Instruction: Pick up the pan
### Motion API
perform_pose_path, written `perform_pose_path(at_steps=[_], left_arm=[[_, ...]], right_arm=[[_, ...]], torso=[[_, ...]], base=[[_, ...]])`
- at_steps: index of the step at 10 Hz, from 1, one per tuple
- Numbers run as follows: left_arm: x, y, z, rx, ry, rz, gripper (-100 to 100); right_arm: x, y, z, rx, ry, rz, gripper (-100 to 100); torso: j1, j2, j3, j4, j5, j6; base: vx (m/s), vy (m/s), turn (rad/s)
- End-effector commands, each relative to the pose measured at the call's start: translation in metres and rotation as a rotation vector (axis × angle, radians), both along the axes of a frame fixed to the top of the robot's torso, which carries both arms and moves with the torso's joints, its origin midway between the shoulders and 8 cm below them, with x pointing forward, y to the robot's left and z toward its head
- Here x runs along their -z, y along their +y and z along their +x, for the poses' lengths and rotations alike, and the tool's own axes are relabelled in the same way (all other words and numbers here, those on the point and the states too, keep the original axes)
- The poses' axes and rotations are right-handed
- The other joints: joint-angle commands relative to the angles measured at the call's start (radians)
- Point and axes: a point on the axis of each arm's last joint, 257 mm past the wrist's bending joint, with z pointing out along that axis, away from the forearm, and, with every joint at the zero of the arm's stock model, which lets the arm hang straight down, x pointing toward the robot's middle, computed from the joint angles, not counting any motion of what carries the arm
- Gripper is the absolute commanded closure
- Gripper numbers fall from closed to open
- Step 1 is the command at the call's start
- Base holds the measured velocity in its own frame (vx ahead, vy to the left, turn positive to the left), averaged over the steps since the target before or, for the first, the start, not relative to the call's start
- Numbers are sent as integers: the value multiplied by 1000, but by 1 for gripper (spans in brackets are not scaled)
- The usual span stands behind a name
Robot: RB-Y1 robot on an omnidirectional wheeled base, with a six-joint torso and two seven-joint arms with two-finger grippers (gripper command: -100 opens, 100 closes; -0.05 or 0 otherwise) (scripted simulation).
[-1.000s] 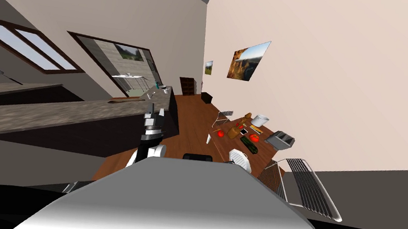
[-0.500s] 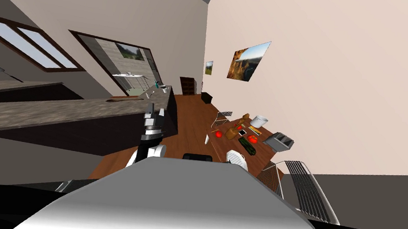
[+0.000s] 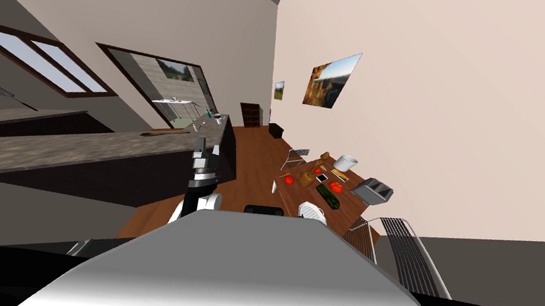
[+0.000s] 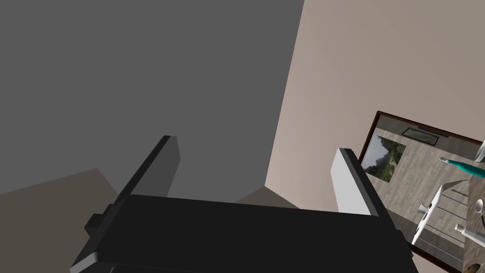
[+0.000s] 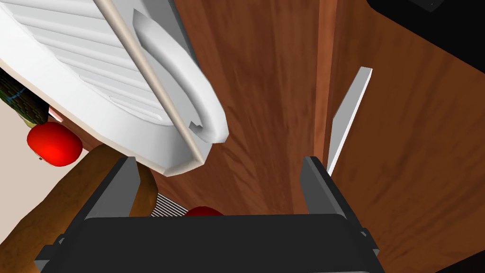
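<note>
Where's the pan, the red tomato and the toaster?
white pan (image 5: 66,66), right wrist view, its ribbed surface.
red tomato (image 5: 53,143), right wrist view, its round middle.
toaster (image 3: 373,189), head view, its grey top.

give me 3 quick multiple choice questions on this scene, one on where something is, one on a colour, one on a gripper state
1. Where is the white ribbed pan?
A on the wooden table
B on the grey counter
C on the floor

2. What colour is the toaster?
A red
B grey
C green

3. What is the state of the right gripper?
A shut on the pan
B shut on nothing
C open

Answers:
1 A, the pan rests on the brown tabletop.
2 B, its body is grey in the head view.
3 C, its fingers stand wide apart and do not press the pan.
</note>
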Motion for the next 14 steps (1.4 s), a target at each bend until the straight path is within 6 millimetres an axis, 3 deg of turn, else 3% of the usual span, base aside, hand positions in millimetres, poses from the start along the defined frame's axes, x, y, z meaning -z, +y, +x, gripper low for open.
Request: perform_pose_path(at_steps=[1, 2, 3, 7, 8, 9, 14], left_arm=[[0, 0, 0, 0, 0, 0, 0], [0, 0, 0, 0, 0, 0, 0], [0, 0, 0, 0, 0, 0, 0], [0, 0, 0, 0, 0, 0, 0], [0, 0, 0, 0, 0, 0, 0], [0, 0, 0, 0, 0, 0, 0], [0, 0, 0, 0, 0, 0, 0]], right_arm=[[1, 11, -1, 3, -2, 1, -100], [1, 6, -1, 1, -1, 1, -100], [1, 6, -1, 2, -2, 1, 100], [-1, 0, 1, 7, -8, -11, 100], [-1, 0, 0, 7, -8, -11, 0], [0, -8, 1, 1, 0, 1, 100], [-6, -45, 5, -8, 2, 1, 100]], torso=[[0, 0, 0, 0, 0, 0], [1, 1, 0, 0, 0, 0], [3, 1, 0, 0, 1, 0], [-1, -5, -4, -3, -8, -2], [-1, -5, -4, -3, -7, -2], [-1, -5, -4, -3, -7, -2], [4, -6, -5, -5, -9, -3]], base=[[0, -60, 19], [1, -27, 8], [0, -5, 0], [0, -4, -6], [0, 0, 0], [-1, 67, -18], [-15, 103, -24]])
